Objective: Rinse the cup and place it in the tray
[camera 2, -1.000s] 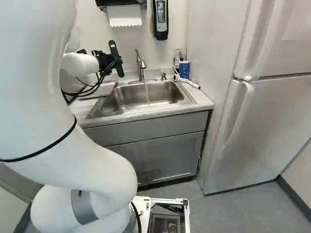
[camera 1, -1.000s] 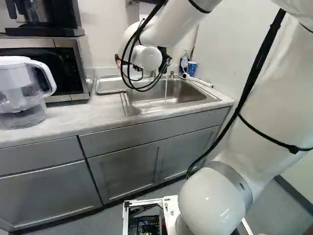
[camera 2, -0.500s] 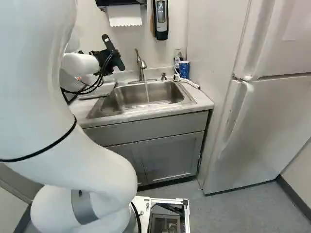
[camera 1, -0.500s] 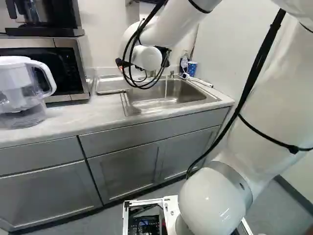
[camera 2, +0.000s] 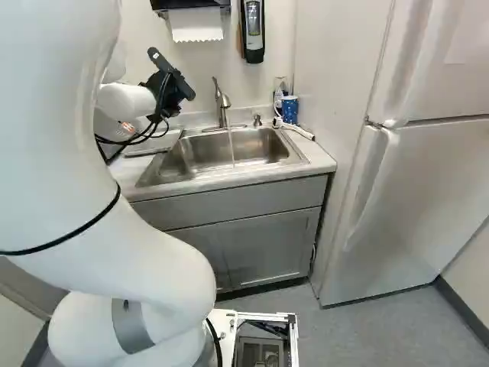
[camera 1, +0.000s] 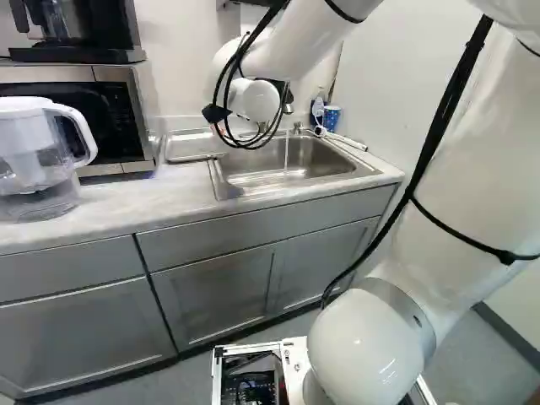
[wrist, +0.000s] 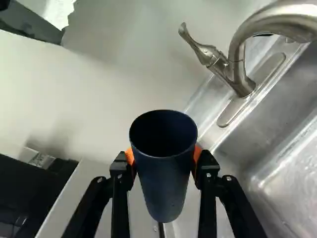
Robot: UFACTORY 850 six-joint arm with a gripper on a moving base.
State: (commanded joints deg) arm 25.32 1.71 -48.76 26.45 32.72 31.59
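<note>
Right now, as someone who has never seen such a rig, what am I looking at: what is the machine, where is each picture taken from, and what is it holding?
The machine is one white robot arm on a moving base. The left and right base views come from two cameras behind it and show the same kitchen corner, so the sink appears twice but is one sink. The wrist view looks along the black gripper, which holds a dark blue cup between its orange pads.

Water runs from the faucet. In the left base view, the counter bears a clear pitcher, a microwave and, beside the basin, a flat tray-like piece. A blue patterned cup stands behind the sink.
</note>
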